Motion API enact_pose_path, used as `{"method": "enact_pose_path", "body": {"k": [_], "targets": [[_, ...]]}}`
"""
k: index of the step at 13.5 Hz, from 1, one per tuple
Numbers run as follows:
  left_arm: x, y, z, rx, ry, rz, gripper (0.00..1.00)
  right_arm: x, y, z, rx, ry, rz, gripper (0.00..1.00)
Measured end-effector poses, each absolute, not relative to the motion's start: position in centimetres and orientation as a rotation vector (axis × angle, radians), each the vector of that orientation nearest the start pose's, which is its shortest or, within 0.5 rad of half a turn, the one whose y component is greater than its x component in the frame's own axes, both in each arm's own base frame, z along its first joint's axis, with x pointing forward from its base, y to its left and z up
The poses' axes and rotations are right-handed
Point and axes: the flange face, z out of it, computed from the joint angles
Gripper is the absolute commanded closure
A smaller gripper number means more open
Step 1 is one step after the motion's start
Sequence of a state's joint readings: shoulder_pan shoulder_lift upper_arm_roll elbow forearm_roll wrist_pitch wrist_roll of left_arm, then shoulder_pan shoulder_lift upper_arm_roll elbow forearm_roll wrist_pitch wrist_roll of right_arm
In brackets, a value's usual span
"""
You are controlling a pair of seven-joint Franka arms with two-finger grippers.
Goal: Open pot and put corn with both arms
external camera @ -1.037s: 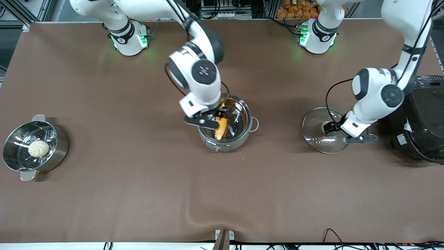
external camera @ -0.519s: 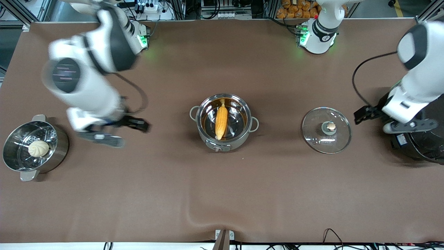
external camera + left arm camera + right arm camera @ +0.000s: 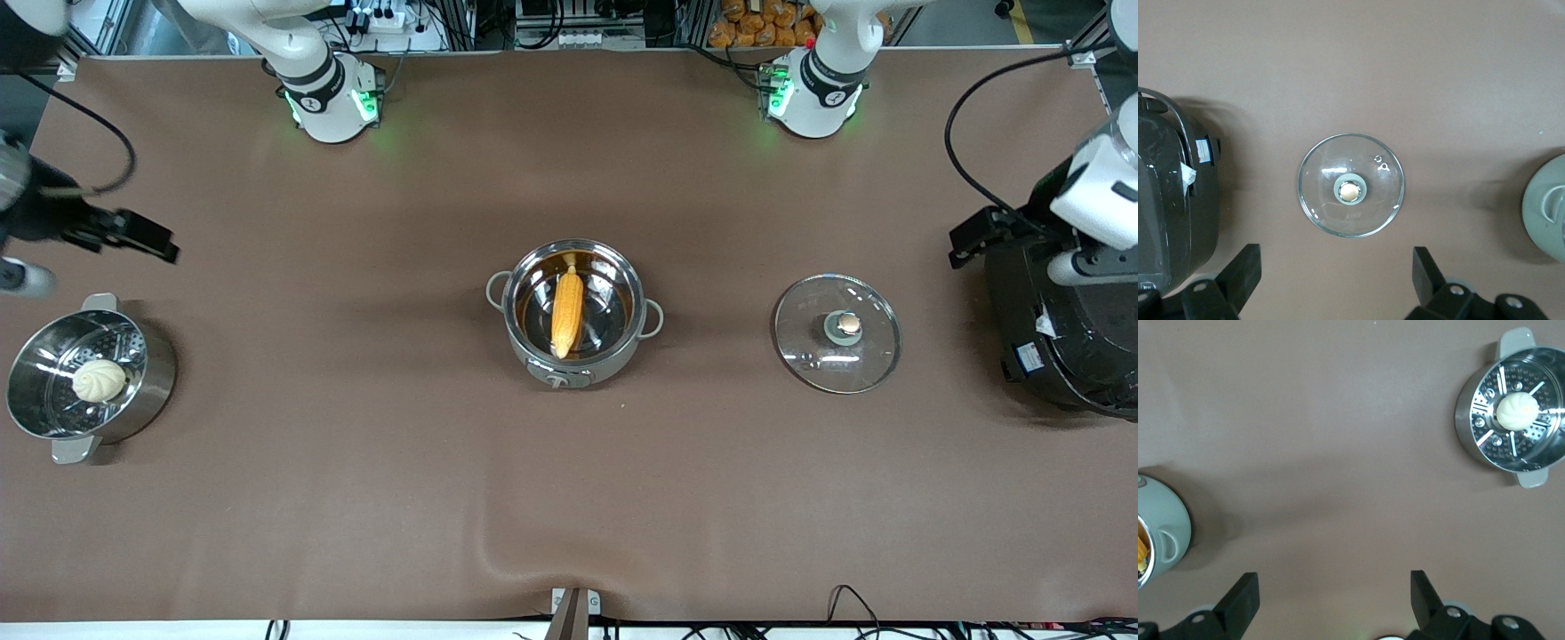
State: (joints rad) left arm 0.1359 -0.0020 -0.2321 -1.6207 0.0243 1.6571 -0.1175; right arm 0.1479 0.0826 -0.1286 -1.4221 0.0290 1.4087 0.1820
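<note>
— so, where is the corn (image 3: 567, 313)?
— lying inside the pot (image 3: 622, 348), lengthwise, thin end pointing to the robots' bases. pot uncovered, standing in the middle of the table (image 3: 356, 498).

— and the glass lid (image 3: 837, 332)?
— flat on the table, toward the left arm's end, well apart from the pot, knob up. seen also from the left wrist view (image 3: 1351, 185), beside the black rice cooker (image 3: 1168, 200).

— state of the left gripper (image 3: 1022, 244)?
— up in the air over bare table on the bases' side of the glass lid, fingers (image 3: 1238, 277) spread wide, holding nothing.

— right gripper (image 3: 84, 249)?
— also raised, at the right arm's end of the table, above bare table near that arm's base. fingers (image 3: 1238, 600) wide apart too, empty.

— anything in the steamer?
— a pale round bun (image 3: 99, 380) on the perforated insert — clear in the right wrist view (image 3: 1517, 411).
</note>
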Motion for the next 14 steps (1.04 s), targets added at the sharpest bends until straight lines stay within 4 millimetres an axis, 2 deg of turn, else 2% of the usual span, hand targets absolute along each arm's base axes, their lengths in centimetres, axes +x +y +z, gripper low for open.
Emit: {"method": "enact_pose_path", "body": {"k": [4, 7, 9, 11, 14], "targets": [[55.7, -5.2, 61.1, -3.119, -0.03, -0.06, 0.0, 54.7, 2.2, 65.1, -3.115, 0.198, 0.121, 0.0], [55.7, -5.1, 61.2, -3.119, -0.034, -0.059, 0.0, 53.1, 1.4, 66.0, -3.108, 0.197, 0.102, 0.0], [55.5, -5.8, 61.6, -3.119, -0.007, -0.044, 0.0, 52.3, 0.3, 66.1, -3.105, 0.163, 0.094, 0.0], [55.1, -6.1, 62.3, -3.119, 0.0, -0.024, 0.0, 52.5, -0.7, 65.8, -3.104, 0.154, 0.074, 0.0], [55.0, -5.1, 62.8, -3.117, -0.028, 0.003, 0.0, 53.4, -1.2, 64.7, -3.104, 0.164, 0.086, 0.0]]}}
